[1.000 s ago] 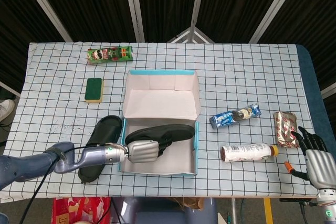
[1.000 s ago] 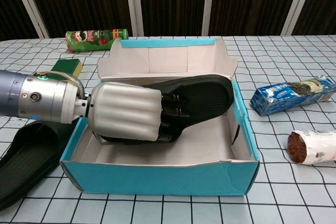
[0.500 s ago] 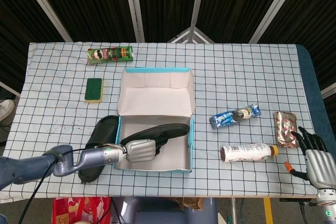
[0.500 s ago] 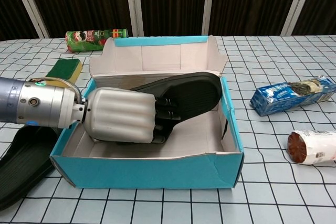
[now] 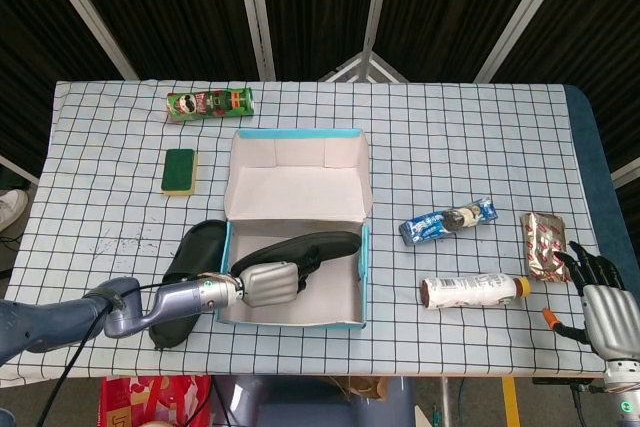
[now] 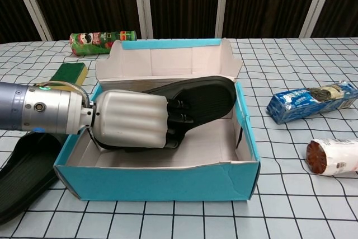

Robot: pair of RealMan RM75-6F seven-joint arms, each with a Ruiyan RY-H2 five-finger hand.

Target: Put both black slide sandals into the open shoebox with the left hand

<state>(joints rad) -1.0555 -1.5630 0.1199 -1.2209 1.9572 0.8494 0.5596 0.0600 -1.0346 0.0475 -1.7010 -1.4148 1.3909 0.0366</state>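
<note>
The open teal shoebox (image 5: 364,277) (image 6: 168,182) stands near the table's front, lid flap up at the back. My left hand (image 5: 265,284) (image 6: 131,119) reaches over the box's left wall and grips one black slide sandal (image 5: 315,246) (image 6: 204,96), which lies tilted inside the box with its toe toward the right wall. The second black sandal (image 5: 185,265) (image 6: 25,169) lies on the table just left of the box, under my left forearm. My right hand (image 5: 603,305) hovers at the table's right front corner, fingers spread, holding nothing.
A green sponge (image 5: 179,170) and a green chips can (image 5: 209,104) lie behind and left of the box. To the right are a blue snack packet (image 5: 447,220), a lying bottle (image 5: 472,292) and a foil pack (image 5: 543,244).
The shoebox slid left and slightly toward the back with my left hand a second ago. Since half a second ago the hand and sandal have barely moved. The right hand stayed still.
</note>
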